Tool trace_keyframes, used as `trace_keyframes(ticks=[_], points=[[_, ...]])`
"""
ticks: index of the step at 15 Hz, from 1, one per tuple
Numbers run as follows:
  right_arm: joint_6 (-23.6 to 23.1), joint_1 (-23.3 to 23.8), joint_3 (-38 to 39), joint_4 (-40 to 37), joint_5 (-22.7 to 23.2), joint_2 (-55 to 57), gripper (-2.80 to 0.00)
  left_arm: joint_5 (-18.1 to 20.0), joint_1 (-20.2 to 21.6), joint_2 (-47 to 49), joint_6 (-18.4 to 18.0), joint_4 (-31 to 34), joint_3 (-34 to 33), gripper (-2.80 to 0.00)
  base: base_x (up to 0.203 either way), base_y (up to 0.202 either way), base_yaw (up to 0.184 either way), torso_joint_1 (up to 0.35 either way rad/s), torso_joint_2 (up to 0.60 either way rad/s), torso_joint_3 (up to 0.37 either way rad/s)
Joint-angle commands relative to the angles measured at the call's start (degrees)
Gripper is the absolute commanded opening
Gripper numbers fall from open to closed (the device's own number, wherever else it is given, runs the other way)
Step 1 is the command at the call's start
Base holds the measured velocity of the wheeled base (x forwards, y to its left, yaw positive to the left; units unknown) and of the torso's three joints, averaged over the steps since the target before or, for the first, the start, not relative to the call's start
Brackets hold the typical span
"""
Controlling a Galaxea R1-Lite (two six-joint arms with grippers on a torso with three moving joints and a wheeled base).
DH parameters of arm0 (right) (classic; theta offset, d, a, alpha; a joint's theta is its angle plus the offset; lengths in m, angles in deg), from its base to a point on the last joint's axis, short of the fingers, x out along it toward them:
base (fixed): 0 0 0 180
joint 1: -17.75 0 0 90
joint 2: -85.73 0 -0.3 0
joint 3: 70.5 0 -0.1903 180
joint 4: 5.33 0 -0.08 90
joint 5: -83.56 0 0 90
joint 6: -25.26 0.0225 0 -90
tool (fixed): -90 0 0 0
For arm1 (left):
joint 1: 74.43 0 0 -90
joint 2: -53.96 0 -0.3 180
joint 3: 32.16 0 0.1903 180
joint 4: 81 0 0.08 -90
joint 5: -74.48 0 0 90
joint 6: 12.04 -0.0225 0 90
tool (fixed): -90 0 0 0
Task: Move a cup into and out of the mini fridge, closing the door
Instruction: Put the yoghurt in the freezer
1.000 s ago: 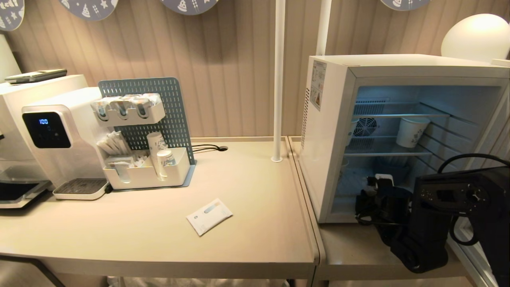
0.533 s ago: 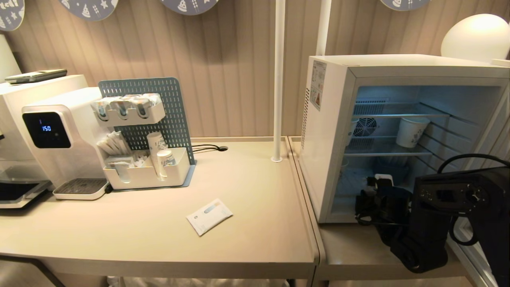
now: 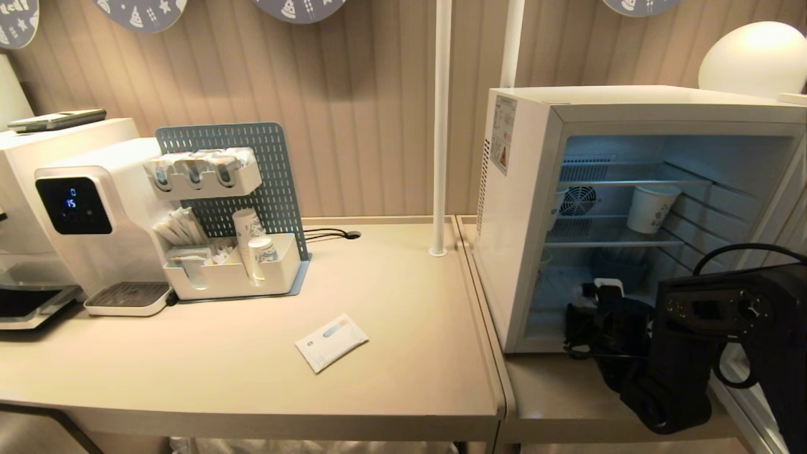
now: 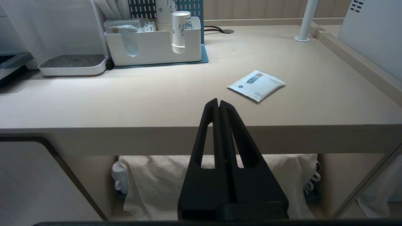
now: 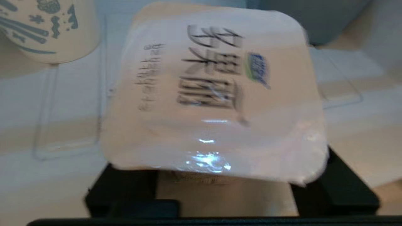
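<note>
The mini fridge [image 3: 630,214] stood on the right-hand surface [image 3: 555,397] with its inside lit, and the door [image 3: 750,403] showed only as a strip of frame at the picture's right edge. The right gripper [image 3: 596,302] reached into the fridge's lower compartment. In the right wrist view the cup [image 5: 213,94] filled most of the frame, its foil lid facing the camera, with the gripper's black fingers [image 5: 339,185] standing on either side of it; whether they pressed on it or stood just clear could not be told. A taller paper cup [image 3: 650,208] sat on the wire shelf above. The left gripper [image 4: 219,105] hung before the front edge of the left-hand surface, fingers pressed together and holding nothing. A white packet [image 3: 331,342] lay flat on that surface.
</note>
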Motion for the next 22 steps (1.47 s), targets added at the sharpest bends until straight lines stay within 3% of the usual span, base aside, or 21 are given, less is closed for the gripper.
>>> trace_keyframes(ticks=[1, 7, 13, 18, 19, 22], points=[[0.0, -0.4, 1.6, 0.6, -0.1, -2.0, 0.00, 0.0, 0.0, 0.0, 0.0, 0.0, 0.0, -2.80, 0.000, 0.000, 0.000, 0.000, 0.00, 0.000], [1.7, -5.0, 12.2, 0.6, -0.2, -12.0, 0.00, 0.0, 0.0, 0.0, 0.0, 0.0, 0.0, -2.80, 0.000, 0.000, 0.000, 0.000, 0.00, 0.000], [4.9, -5.6, 22.1, 0.6, -0.1, -21.2, 0.00, 0.0, 0.0, 0.0, 0.0, 0.0, 0.0, -2.80, 0.000, 0.000, 0.000, 0.000, 0.00, 0.000], [5.1, -7.4, 32.8, 0.6, -0.2, -37.0, 0.00, 0.0, 0.0, 0.0, 0.0, 0.1, 0.0, -2.80, 0.000, 0.000, 0.000, 0.000, 0.00, 0.000], [5.0, -8.5, 34.8, 0.6, -0.5, -40.8, -2.80, 0.0, 0.0, 0.0, 0.0, 0.1, 0.0, -2.80, 0.000, 0.000, 0.000, 0.000, 0.00, 0.000], [2.9, -14.0, 36.6, -4.5, -7.5, -55.5, -2.80, 0.0, 0.0, 0.0, 0.0, 0.1, 0.0, -2.80, 0.000, 0.000, 0.000, 0.000, 0.00, 0.000]])
